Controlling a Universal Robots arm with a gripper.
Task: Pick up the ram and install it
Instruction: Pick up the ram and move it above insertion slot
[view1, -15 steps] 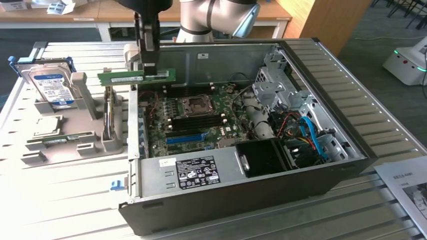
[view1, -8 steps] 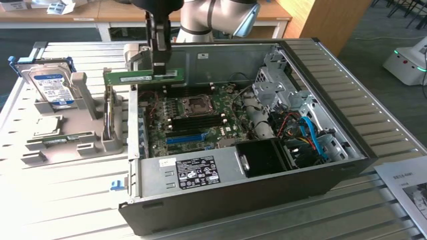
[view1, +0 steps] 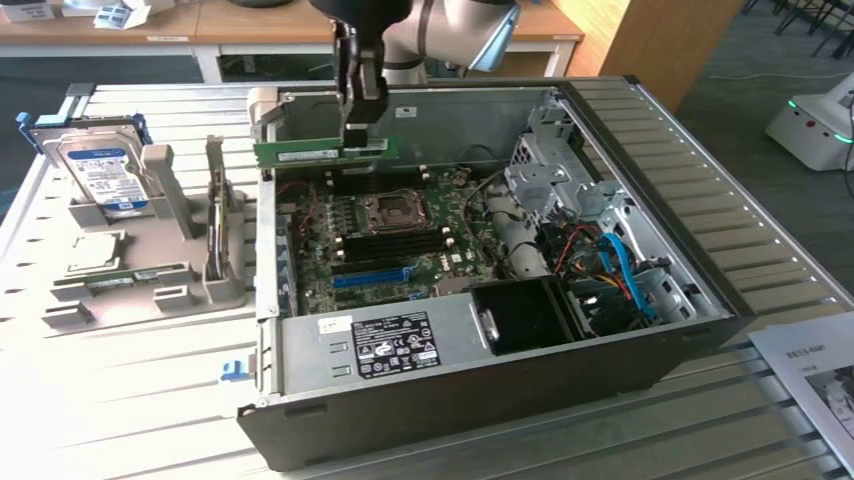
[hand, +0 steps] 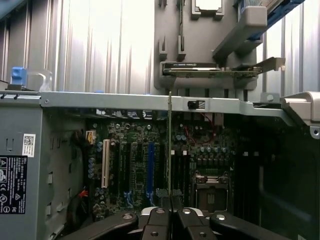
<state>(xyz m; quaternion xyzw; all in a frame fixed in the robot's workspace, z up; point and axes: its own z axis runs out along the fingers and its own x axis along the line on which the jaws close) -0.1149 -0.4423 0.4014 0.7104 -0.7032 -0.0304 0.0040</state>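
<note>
- The gripper (view1: 363, 130) hangs over the open computer case (view1: 694, 200), its fingers closed tight on the ram (view1: 307, 151).
- The case lies on its side on the desk (view1: 134, 420), with the motherboard (view1: 441, 250) facing up.
- The ram is held level in the air above the inside of the case, clear of the board.
- The dark memory slots (view1: 394, 238) by the processor socket (view1: 396, 209) are narrow. A tilted or off-line descent could jam the stick against a slot wall or the blue slot strip (view1: 370, 276), and the narrow grip may let it pivot.
</note>
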